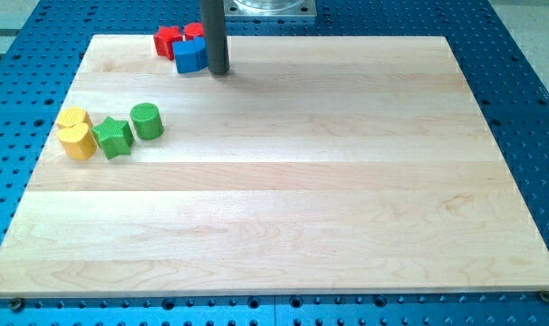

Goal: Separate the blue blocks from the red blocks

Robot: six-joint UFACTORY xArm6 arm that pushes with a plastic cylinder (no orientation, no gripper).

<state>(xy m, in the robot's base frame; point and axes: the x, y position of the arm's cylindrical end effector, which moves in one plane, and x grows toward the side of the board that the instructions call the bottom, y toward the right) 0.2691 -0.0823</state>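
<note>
A blue block (pixel 190 55) sits near the board's top edge, left of centre. A red block (pixel 168 41) touches its upper left side. A second red block (pixel 194 32) shows just behind the blue one, partly hidden by my rod. My tip (pixel 218 71) rests on the board right beside a second blue block's right side, touching it or nearly so. This second blue block sits against the first one's right side.
At the view's left edge of the wooden board (pixel 284 199) stands a cluster: two yellow blocks (pixel 73 118) (pixel 77 141), a green star-shaped block (pixel 114 137) and a green cylinder (pixel 147 120). A blue perforated table (pixel 528 109) surrounds the board.
</note>
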